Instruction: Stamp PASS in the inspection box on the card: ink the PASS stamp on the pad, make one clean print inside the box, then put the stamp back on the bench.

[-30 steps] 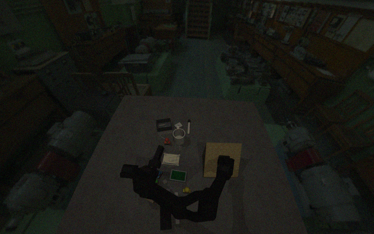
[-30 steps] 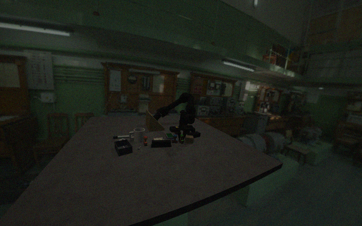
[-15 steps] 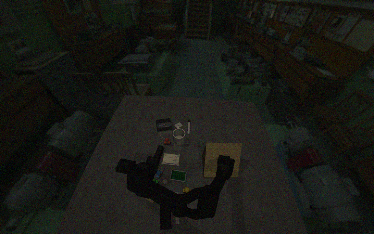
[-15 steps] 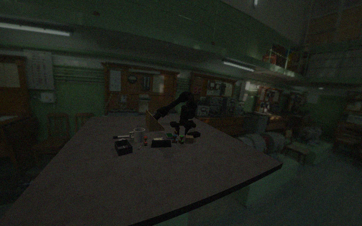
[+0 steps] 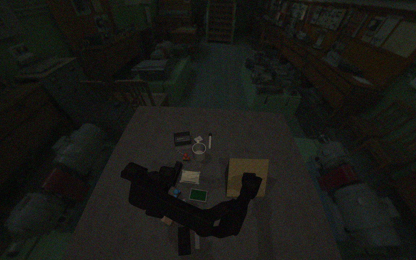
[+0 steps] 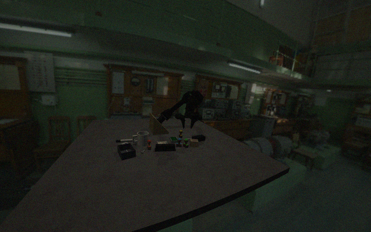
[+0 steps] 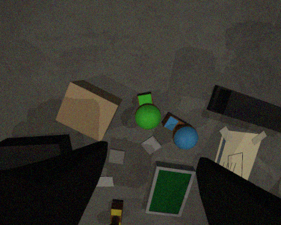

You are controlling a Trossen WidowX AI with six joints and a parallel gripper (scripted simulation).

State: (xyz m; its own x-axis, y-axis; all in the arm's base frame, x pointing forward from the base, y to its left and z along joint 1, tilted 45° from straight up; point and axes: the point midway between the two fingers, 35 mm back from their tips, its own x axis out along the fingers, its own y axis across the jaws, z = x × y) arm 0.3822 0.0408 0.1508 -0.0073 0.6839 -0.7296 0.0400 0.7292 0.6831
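Observation:
My gripper (image 6: 187,127) (image 7: 153,157) is open and empty, high above the stamps. The green-knobbed stamp (image 6: 185,142) (image 7: 148,116) stands upright on the bench, with the blue-knobbed stamp (image 5: 176,192) (image 6: 178,141) (image 7: 185,137) close beside it. A yellow-knobbed stamp (image 6: 180,133) (image 7: 116,212) and a red-knobbed stamp (image 5: 186,156) (image 6: 149,144) stand apart. The green ink pad (image 5: 198,195) (image 7: 170,192) lies open. The taped card (image 5: 185,176) (image 7: 240,142) shows a thin box outline; my right finger hides part of it in the wrist view. I cannot read the stamps' lettering.
A tan block (image 6: 194,142) (image 7: 84,109) stands near the green stamp. A long black block (image 6: 165,147) (image 7: 253,110) borders the card. A mug (image 5: 198,151) (image 6: 142,138), a black open box (image 5: 182,139) (image 6: 126,151), a marker (image 5: 209,142) and a yellowish angled board (image 5: 240,168) stand farther off.

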